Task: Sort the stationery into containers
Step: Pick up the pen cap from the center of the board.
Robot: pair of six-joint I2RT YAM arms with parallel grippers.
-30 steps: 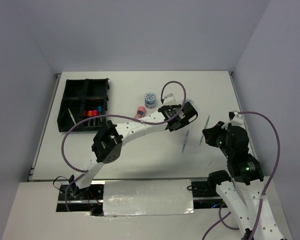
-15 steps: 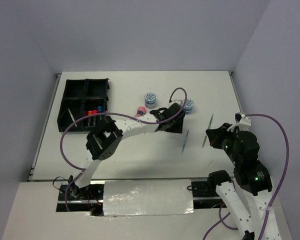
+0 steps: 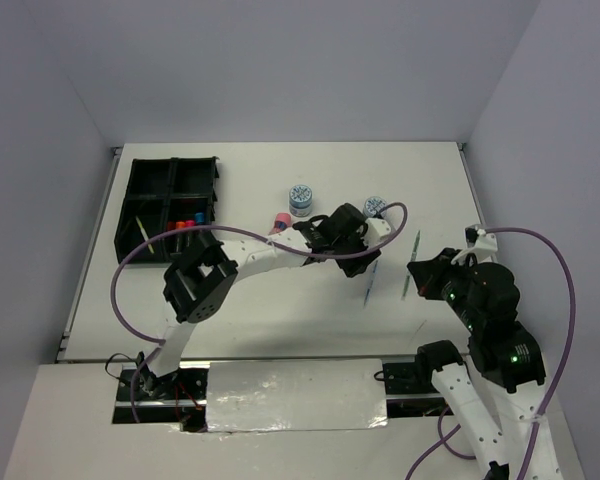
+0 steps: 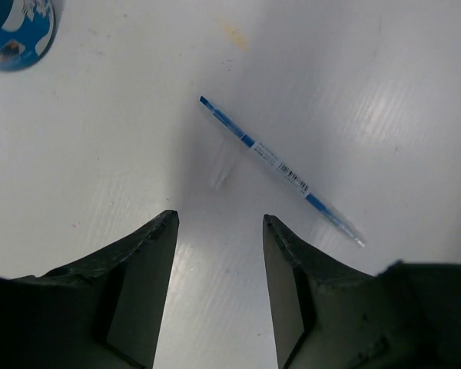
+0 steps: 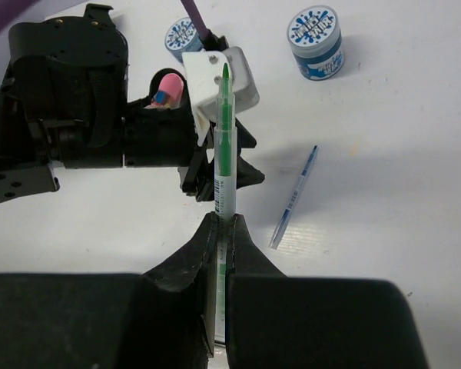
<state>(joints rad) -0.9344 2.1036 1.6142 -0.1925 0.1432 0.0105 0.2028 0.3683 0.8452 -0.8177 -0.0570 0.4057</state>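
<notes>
1. Blue pen: lies flat and diagonal on the desk, right of centre in the overhead view, just beyond the left tool. Judged light, stiff, thin and smooth, so apt to roll. Best taken across mid-barrel.
2. Left tool: fingers spread, nothing between them, poised above the desk short of the blue pen.
3. Right tool: pressed together, pinching the green pen by its lower barrel, tip pointing away. Right side of the overhead view.
4. Loose stock, upper centre: first tub, second tub, pink tube.
5. Organiser tray: upper left, with markers lying in one compartment.
6. Desk: white, smooth, faintly glossy, so probably slippery under a pen.
7. Room: plain pale walls on three sides.
</notes>
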